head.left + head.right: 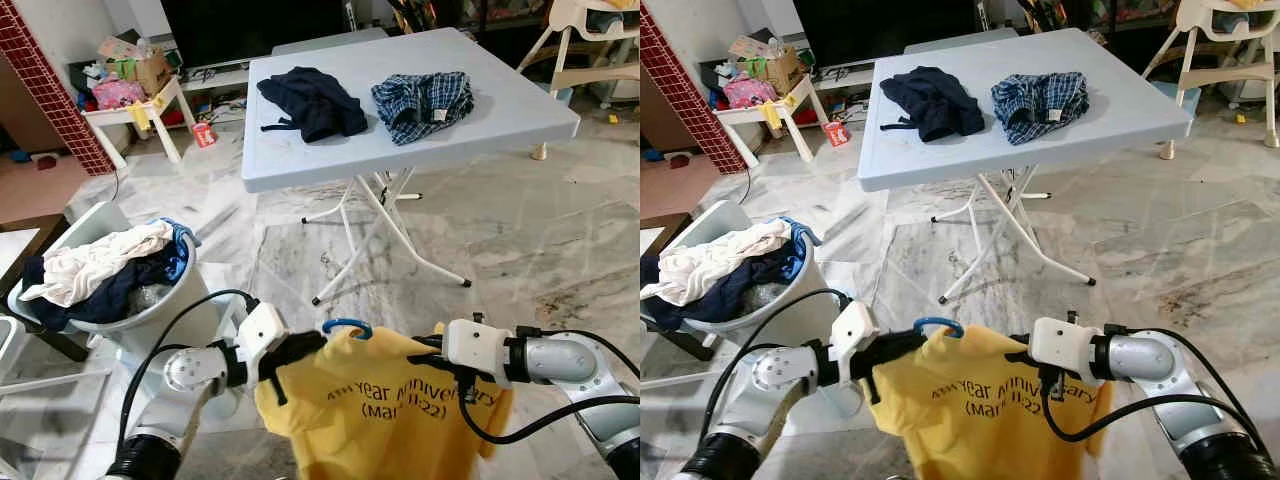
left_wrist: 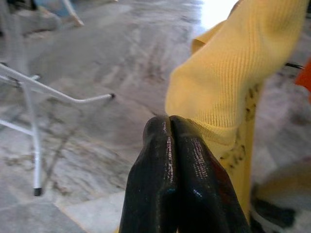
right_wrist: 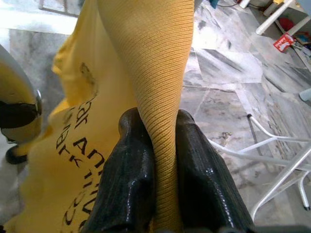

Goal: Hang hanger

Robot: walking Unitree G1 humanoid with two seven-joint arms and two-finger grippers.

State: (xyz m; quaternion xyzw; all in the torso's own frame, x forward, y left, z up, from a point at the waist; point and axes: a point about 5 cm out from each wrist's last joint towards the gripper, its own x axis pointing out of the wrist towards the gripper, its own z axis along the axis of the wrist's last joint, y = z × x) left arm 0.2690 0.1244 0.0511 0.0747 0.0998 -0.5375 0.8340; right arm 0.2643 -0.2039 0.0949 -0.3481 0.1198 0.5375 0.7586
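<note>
Left eye view: both arms up in front, only the right one holding a yellow T-shirt [image 1: 385,415]. Left tool [image 1: 300,350] is shut on nothing beside the shirt's left shoulder; the left wrist view shows its fingers [image 2: 170,184] pressed together w/ yellow fabric beside them. Right tool [image 1: 432,345] clamps the right shoulder, a fold of ribbed cloth squeezed between its fingers [image 3: 131,179]. Blue hanger hook [image 1: 347,326] sticks up out of the collar, midway between the tools. Beyond, light-blue folding worktop [image 1: 300,160] carries a dark navy garment [image 1: 312,102] nr its far-left corner and a blue plaid shirt [image 1: 424,103] towards the far-right. Laundry basket [image 1: 140,320] full of clothes stands on the marble floor [image 1: 520,250] at left.
</note>
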